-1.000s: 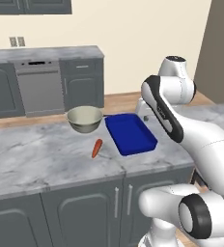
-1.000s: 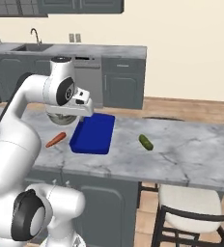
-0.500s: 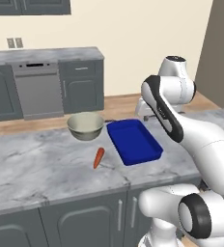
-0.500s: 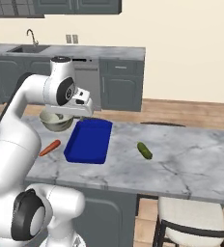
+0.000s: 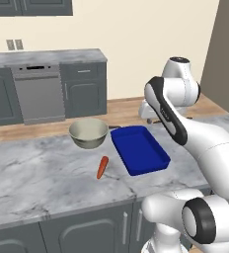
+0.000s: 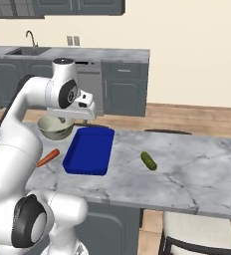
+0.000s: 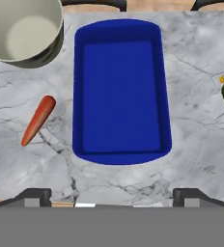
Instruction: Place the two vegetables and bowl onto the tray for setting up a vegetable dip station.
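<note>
Tray (image 7: 122,91): deep blue, shallow, rectangular, low raised edges. We find it lying flat on the grey marbled bench (image 5: 37,173), nothing inside it.

Bowl (image 5: 88,133): round, silvery-grey outside, pale beige-green inside. We log it upright on the bench just beside one far corner of the tray, with a narrow gap between them.

Carrot (image 5: 102,167): small, tapered, orange. We note it lying on the bench, on the bowl's side of the tray, near the tray's long edge but apart from it, nearer to us than the bowl.

Cucumber (image 6: 148,160): small, oblong, dark green. We place it on the bench on the opposite side of the tray from the carrot, well apart from the tray.

Surroundings: grey cabinets (image 6: 122,89) and a dishwasher (image 5: 37,94) along the back wall, a sink with a tap (image 6: 30,37) at the far end, wooden floor between. We see part of a chair (image 6: 197,234) below the bench's near edge. Nothing lies between the four items.

Writing: we find none that can be read.

End effector (image 7: 111,195): jaws spread wide, holding nothing. We record it raised above the bench, looking down on the tray's near end; the carrot and bowl lie to one side of it in the hand view, the cucumber to the other, none of them touched.
</note>
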Available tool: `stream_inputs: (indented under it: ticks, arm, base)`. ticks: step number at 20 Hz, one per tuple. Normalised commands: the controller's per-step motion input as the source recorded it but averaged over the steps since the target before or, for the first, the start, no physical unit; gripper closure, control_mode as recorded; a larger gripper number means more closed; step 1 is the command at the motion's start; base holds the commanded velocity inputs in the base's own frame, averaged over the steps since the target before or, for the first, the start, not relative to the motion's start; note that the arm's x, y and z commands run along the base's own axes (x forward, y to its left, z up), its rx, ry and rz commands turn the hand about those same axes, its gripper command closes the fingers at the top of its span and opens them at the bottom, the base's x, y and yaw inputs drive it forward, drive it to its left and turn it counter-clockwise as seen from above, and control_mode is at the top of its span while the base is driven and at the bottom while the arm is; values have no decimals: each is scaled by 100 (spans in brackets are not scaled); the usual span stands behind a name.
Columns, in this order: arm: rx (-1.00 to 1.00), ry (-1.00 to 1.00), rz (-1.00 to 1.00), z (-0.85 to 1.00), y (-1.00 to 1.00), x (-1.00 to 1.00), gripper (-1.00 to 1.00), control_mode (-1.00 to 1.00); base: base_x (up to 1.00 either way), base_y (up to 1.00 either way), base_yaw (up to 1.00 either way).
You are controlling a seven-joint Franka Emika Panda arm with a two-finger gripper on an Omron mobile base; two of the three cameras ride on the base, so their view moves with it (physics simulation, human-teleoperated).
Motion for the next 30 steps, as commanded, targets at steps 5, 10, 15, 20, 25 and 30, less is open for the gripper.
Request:
stream_inputs:
  ticks: [5,10,15,20,25,30]
  arm:
    - [0,0,0,0,0,0,-100,100]
    - [0,0,0,0,0,0,-100,100]
    - [0,0,0,0,0,0,-100,100]
    - [0,0,0,0,0,0,-100,100]
    - [0,0,0,0,0,0,-100,100]
    - [0,0,0,0,0,0,-100,-100]
  base:
    - [37,1,0]
    - [37,0,0]
    - [5,0,0]
    - [0,0,0]
    - [0,0,0]
    - [0,0,0]
